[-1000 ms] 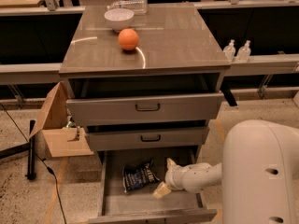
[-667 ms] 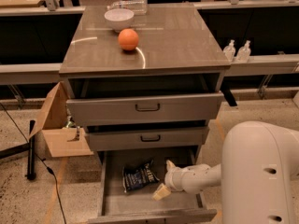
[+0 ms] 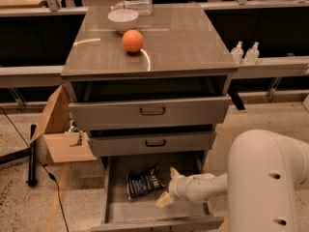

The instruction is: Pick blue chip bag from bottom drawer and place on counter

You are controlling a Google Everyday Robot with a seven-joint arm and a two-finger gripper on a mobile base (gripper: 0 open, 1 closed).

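Camera view — blue chip bag [image 3: 143, 182] crosswise in bottom drawer [image 3: 120, 210] — hand [image 3: 167, 186] beside

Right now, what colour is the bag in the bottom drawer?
The bag: dark blue, white lettering, camera view; gripper open beside it.

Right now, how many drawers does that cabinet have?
3, stacked: top drawer, middle drawer under it, bottom drawer pulled out farthest. The gripper is inside the bottom one, fingers open, right of the chip bag. None seem hidden.

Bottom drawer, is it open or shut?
Open. The bottom drawer is pulled out, showing the chip bag inside, with the open gripper just beside it.
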